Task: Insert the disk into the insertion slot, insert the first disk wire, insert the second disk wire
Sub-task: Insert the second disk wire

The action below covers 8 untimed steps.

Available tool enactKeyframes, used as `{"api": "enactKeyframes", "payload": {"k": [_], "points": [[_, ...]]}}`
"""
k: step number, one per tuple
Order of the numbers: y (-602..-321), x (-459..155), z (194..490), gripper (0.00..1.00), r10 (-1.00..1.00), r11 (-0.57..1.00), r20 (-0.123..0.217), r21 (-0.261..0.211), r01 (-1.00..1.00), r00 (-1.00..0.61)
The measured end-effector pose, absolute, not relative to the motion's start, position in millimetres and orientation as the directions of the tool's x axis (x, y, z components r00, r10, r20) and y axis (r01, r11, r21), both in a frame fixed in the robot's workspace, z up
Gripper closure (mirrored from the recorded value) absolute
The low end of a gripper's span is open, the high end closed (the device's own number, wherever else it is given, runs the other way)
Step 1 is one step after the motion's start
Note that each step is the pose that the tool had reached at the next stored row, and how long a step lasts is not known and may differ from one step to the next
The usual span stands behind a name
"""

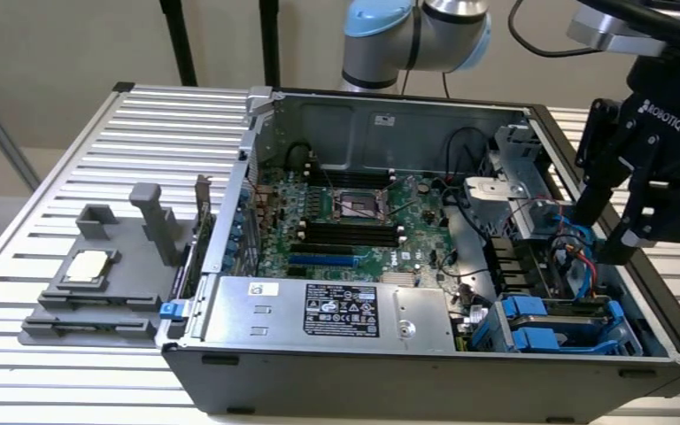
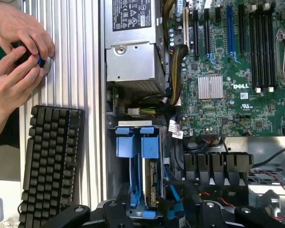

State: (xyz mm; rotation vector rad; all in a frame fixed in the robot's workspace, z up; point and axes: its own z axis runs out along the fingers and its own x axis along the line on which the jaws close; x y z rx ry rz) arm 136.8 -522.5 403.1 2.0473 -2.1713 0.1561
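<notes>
My gripper point(image 1: 604, 239) hangs open over the exterior view's right side of the open computer case, just above the blue and red wires point(image 1: 583, 261); nothing is between its fingers. Below it, at the case's front corner, lies the insertion slot point(image 1: 552, 326), grey metal with bright blue rails. In the wrist view the slot's blue tabs point(image 2: 135, 142) are directly under me, and the disk point(image 2: 152, 184) stands edge-on between them, its label hidden. A blue wire point(image 2: 173, 192) runs beside the disk. I cannot tell whether it is plugged in.
The silver power supply with a black label point(image 1: 328, 310) fills the case's front. The green motherboard point(image 1: 352, 221) lies behind it. A grey fixture point(image 1: 104, 283) sits on the slatted table. A person's hands point(image 2: 19, 52) hold a small object near a black keyboard point(image 2: 50, 161).
</notes>
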Motion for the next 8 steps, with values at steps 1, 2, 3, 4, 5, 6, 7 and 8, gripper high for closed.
{"api": "enactKeyframes", "payload": {"k": [1,2,3,4,5,6,7,8], "points": [[-521,137,402,0.44,-0.982,0.061,0.183,0.029,-0.998,-0.055],[-521,137,400,0.44,-0.981,0.062,0.184,0.029,-0.998,-0.055],[-520,137,399,0.44,-0.981,0.062,0.187,0.029,-0.998,-0.055],[-520,137,397,0.44,-0.981,0.062,0.188,0.029,-0.998,-0.055],[-520,138,395,0.44,-0.980,0.062,0.189,0.029,-0.998,-0.055],[-519,139,393,0.44,-0.980,0.062,0.191,0.029,-0.998,-0.055],[-519,139,392,0.44,-0.980,0.062,0.193,0.028,-0.998,-0.055],[-518,140,391,0.44,-0.979,0.062,0.196,0.028,-0.998,-0.055]]}}
